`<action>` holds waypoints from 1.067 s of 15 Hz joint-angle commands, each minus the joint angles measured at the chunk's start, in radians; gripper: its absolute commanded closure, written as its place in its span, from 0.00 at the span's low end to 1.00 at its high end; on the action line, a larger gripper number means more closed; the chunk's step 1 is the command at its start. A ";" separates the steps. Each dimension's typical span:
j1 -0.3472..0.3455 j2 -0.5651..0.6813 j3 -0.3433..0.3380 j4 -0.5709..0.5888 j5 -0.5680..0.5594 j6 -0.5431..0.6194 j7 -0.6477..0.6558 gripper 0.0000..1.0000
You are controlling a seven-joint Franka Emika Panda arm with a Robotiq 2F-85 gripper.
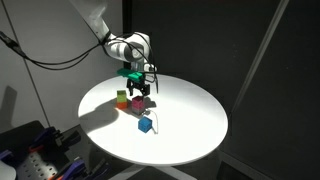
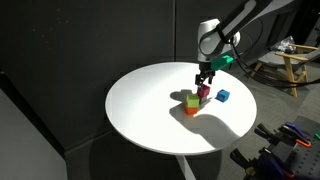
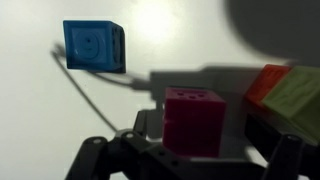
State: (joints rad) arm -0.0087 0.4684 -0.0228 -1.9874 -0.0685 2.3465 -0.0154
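Observation:
My gripper (image 1: pixel 143 90) hangs low over a cluster of cubes near the middle of the round white table (image 1: pixel 195 120). In the wrist view a magenta cube (image 3: pixel 195 118) stands on a grey cube between the fingers (image 3: pixel 100 152) of the gripper (image 3: pixel 195 150). There is a gap on each side of the cube, so the jaws stand open around it without gripping. The magenta cube (image 2: pixel 203 93) sits right under the gripper (image 2: pixel 204 80). Close beside it are a green cube (image 3: pixel 300 95) and an orange cube (image 3: pixel 268 80). A blue cube (image 3: pixel 95 47) lies apart.
The blue cube (image 1: pixel 145 125) lies toward the table's edge, with the thin shadow of a cable (image 1: pixel 155 118) by it. The green cube (image 2: pixel 191 98) and the orange cube (image 2: pixel 190 108) touch each other. Black curtains surround the table; equipment and a chair (image 2: pixel 285 62) stand beyond it.

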 commanded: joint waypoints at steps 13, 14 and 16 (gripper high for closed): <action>0.004 -0.164 -0.014 -0.070 0.062 -0.057 0.148 0.00; 0.003 -0.178 -0.022 -0.082 0.063 -0.048 0.181 0.00; 0.000 -0.199 -0.035 -0.097 0.061 -0.046 0.231 0.00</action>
State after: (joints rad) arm -0.0083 0.3303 -0.0367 -2.0356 -0.0229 2.2979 0.1503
